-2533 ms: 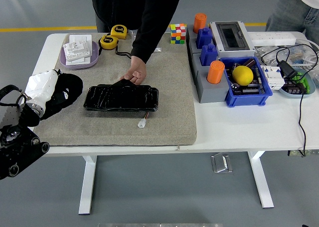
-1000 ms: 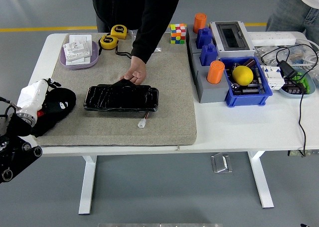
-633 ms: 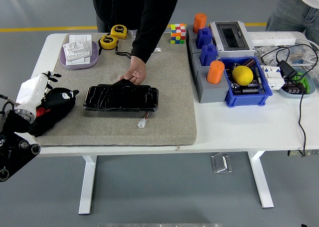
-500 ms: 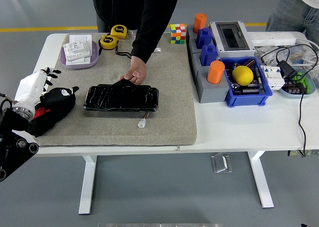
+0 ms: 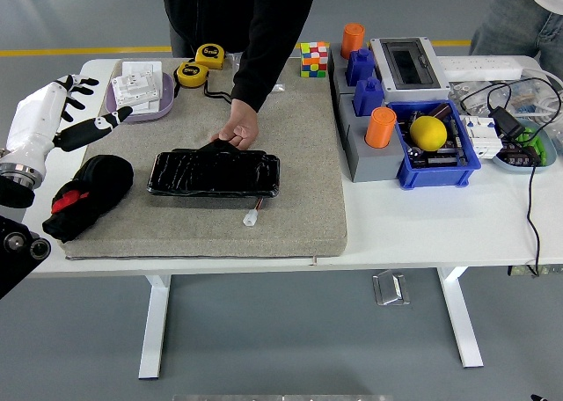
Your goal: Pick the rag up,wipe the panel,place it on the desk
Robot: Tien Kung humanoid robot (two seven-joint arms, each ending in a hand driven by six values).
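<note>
The black rag (image 5: 86,194), with a red mark on it, lies bunched at the left edge of the grey mat (image 5: 299,199). My left hand (image 5: 75,111) hovers above and behind it, fingers spread, holding nothing. The black glossy panel (image 5: 214,172) rests in the middle of the mat. A person's hand (image 5: 237,133) in a black sleeve holds the panel's far edge. My right hand is out of view.
A purple tray (image 5: 163,106) with white parts and two yellow tape measures (image 5: 192,72) sit to the right of my left hand. A small connector (image 5: 252,215) lies in front of the panel. Blue bins (image 5: 431,146), orange cylinders, a yellow ball, a cube and cables crowd the right side.
My left hand let go of the rag at the mat's left edge, opened, and rose up and back toward the purple tray. The person's hand stayed on the panel.
</note>
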